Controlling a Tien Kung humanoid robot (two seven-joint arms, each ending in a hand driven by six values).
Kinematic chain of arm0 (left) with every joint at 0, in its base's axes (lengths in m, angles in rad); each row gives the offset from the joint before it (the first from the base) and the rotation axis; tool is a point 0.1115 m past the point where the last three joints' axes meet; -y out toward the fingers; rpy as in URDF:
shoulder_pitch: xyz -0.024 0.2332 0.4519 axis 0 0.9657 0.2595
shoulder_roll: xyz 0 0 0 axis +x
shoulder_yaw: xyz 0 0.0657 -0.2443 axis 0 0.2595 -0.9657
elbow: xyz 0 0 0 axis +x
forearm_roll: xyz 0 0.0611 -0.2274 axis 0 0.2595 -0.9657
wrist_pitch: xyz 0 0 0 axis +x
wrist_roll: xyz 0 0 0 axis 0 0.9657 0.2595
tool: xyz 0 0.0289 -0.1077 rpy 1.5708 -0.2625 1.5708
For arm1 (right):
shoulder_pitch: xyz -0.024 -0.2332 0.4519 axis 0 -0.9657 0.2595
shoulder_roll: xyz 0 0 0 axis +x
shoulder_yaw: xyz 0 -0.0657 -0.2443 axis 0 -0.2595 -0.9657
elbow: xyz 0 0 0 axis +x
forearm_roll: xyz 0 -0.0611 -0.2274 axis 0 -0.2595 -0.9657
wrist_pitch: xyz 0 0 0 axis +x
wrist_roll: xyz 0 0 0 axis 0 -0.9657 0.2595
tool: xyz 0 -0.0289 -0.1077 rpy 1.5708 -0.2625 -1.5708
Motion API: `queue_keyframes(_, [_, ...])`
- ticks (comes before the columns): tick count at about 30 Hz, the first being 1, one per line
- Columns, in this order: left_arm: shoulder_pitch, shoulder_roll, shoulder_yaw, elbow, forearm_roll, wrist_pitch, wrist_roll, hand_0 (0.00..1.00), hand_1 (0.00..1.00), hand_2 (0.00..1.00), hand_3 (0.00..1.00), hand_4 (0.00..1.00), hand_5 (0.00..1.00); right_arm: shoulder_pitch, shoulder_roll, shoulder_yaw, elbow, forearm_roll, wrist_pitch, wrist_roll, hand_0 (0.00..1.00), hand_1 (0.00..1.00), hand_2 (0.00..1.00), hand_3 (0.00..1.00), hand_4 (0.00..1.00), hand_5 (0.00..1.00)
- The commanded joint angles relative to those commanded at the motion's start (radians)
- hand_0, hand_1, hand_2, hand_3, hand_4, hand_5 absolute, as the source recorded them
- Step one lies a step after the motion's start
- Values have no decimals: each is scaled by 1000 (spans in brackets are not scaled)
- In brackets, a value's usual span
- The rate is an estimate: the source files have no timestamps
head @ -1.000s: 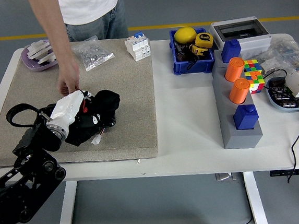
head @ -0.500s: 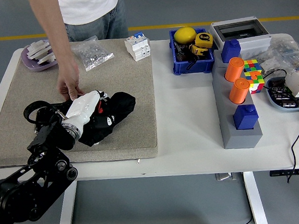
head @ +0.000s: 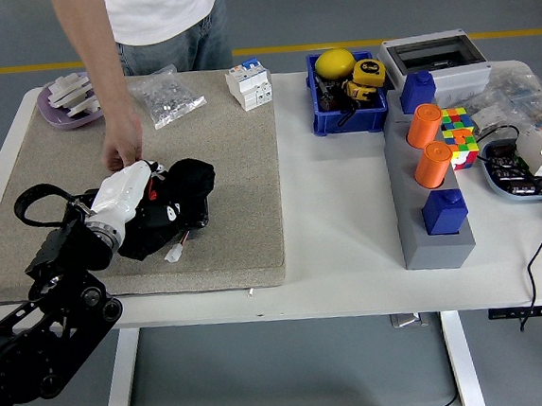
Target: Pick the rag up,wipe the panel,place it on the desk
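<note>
Left hand point(head: 123, 195) and black rag point(head: 172, 207) back left since half-second ago. Fingers clamped on rag, pressing it onto black panel on beige mat. Person's hand point(head: 123, 145) is just beyond.

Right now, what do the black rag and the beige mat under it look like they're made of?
The black rag looks like soft woven cloth: matte, crumpled into folds. The beige mat seems to be felt or short-pile carpet, going by its speckled, dull, fibrous surface, though foam can't be ruled out.
</note>
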Motion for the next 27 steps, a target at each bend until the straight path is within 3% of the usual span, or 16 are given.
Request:
queue_keyframes(19, [78, 44, -226, 38, 48, -7, 9, 197, 128, 556, 538, 358, 2, -3, -7, 5, 0, -1, 3, -2, 741, 532, 656, 625, 998, 613])
queue_keyframes(27, [104, 42, -305, 48, 69, -7, 16, 196, 128, 556, 539, 362, 2, -3, -7, 6, 1, -2, 3, -2, 741, 533, 656, 625, 998, 614])
